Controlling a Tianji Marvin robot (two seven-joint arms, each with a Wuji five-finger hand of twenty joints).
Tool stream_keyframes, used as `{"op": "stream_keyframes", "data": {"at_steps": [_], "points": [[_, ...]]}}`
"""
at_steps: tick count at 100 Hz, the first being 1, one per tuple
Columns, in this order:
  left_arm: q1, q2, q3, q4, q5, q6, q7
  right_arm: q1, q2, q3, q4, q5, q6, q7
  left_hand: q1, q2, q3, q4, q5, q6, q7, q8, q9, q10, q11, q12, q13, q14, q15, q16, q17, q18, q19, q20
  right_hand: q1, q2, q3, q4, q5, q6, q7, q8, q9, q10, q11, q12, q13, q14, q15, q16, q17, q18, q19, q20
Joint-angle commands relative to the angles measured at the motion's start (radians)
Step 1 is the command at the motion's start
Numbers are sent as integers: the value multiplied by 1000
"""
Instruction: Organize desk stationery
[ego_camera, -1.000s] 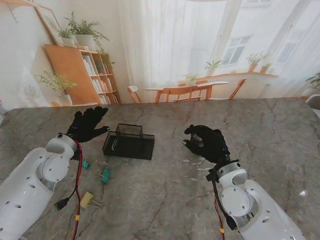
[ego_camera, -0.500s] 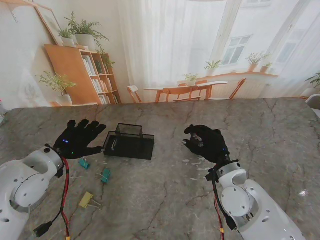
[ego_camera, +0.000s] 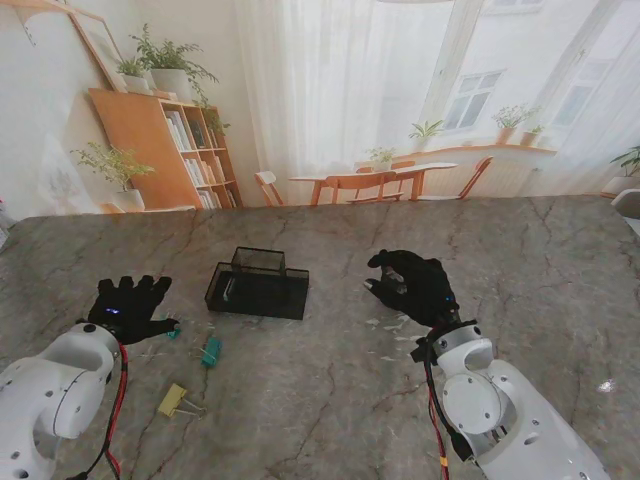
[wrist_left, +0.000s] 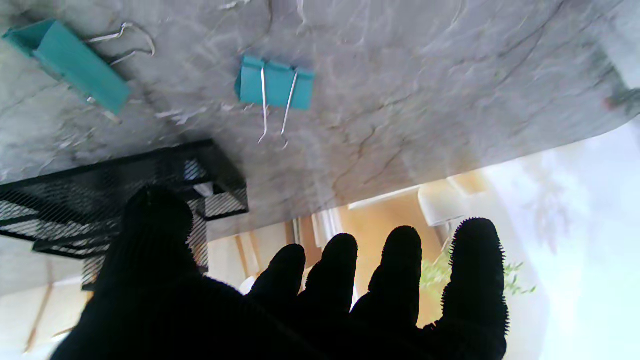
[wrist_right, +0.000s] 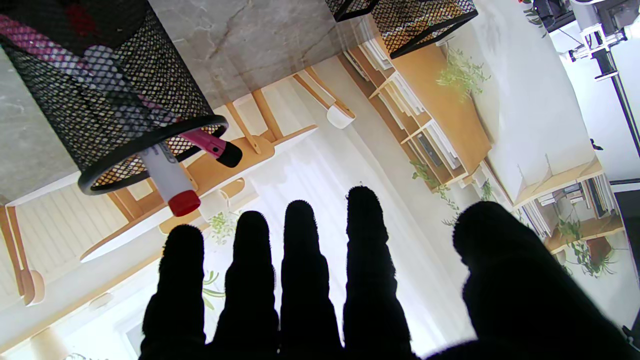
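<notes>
Two teal binder clips lie on the marble table, one (ego_camera: 173, 332) just right of my left hand (ego_camera: 128, 308), the other (ego_camera: 211, 350) farther right; both show in the left wrist view (wrist_left: 275, 89) (wrist_left: 75, 65). A yellow binder clip (ego_camera: 172, 400) lies nearer to me. The black mesh tray (ego_camera: 257, 285) stands beyond them. My left hand is open, fingers (wrist_left: 400, 270) spread, holding nothing. My right hand (ego_camera: 412, 285) hovers at mid-table, open and empty. The right wrist view shows a mesh pen cup (wrist_right: 110, 100) holding a pink marker (wrist_right: 210, 145) and a white one with a red cap (wrist_right: 170, 185).
A red and black cable (ego_camera: 115, 420) hangs along my left forearm. The pen cup does not show in the stand view. The table's far edge (ego_camera: 320, 205) runs under a backdrop of a room with a bookshelf.
My left hand has drawn back from beside the mesh tray, toward me and to the left, ending beside the teal clip. The right hand has not moved.
</notes>
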Motion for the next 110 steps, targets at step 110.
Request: {"op": "stream_keyframes", "data": {"at_steps": [110], "points": [[-149,-7,204,297,-130,206,102,13,0,-21,16,4,3,31,115,-118,0,-38,59,47,61,91,80,57,47,94,90,1,140,153,91,-150,159,81,4,50,-40,4,18,1,8,24,11,2,12,14,-11,-10,6,12,-7,-6,18,17]]}}
